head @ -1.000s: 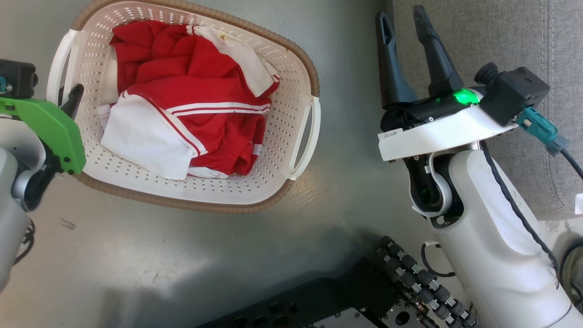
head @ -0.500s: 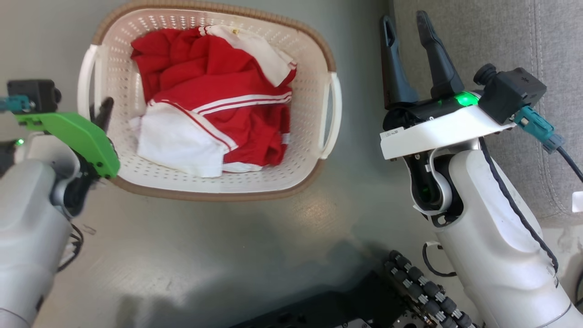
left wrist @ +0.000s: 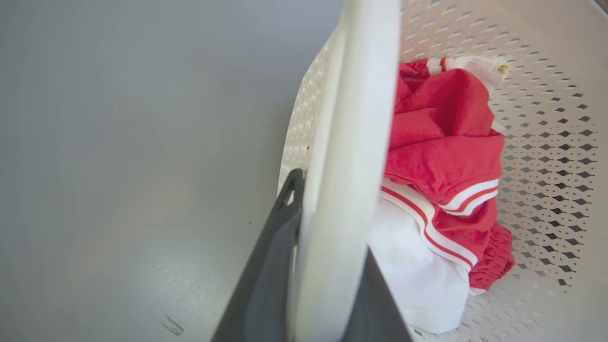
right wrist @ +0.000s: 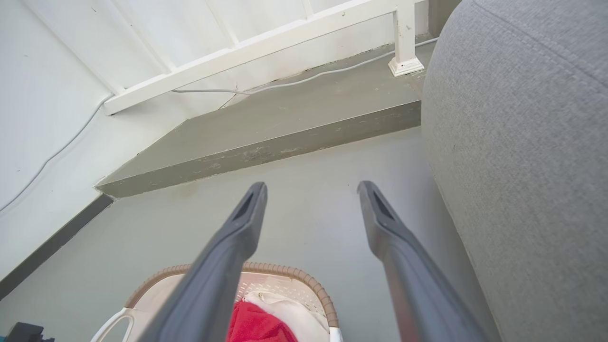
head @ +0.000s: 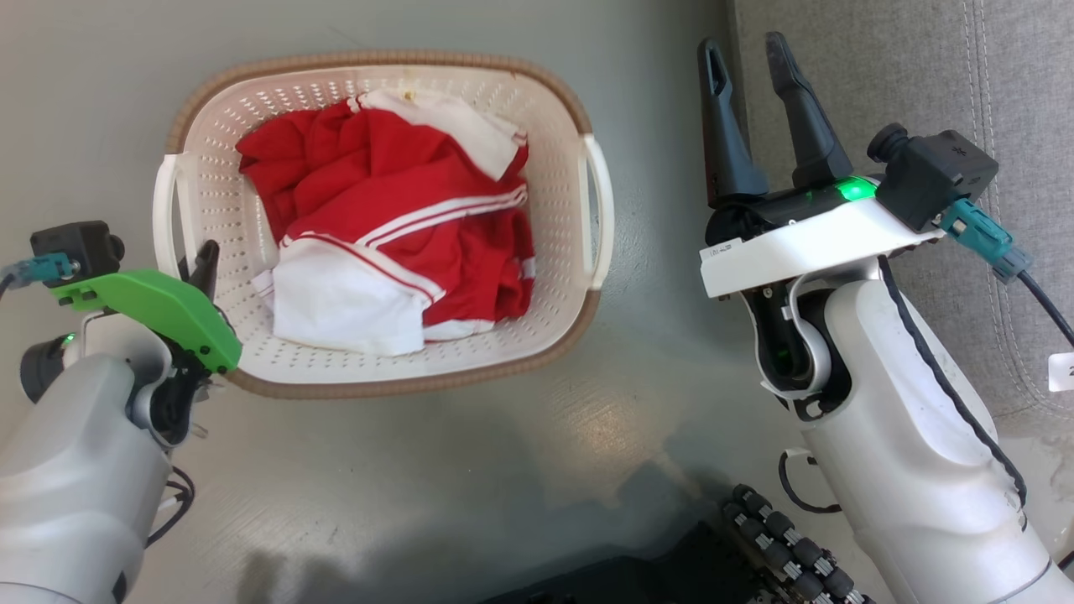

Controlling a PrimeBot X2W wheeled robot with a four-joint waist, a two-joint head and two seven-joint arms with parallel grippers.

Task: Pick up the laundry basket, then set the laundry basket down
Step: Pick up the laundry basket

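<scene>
The floor (head: 654, 335) lies bare between the laundry basket (head: 377, 60) and the right gripper (head: 742, 46), whose fingers stand spread. The basket's right handle (head: 601, 210) is unobstructed. The left handle (left wrist: 342, 142) is occupied by the left gripper (head: 197, 264), clamped across it. A grey sofa (head: 881, 75) bounds the floor's right edge. A raised step (right wrist: 266, 128) bounds its far edge.

Grey sofa (head: 906, 67) beside grey-green floor (head: 419, 486) — raised step (right wrist: 285, 118), white railing (right wrist: 256, 51) beyond.
</scene>
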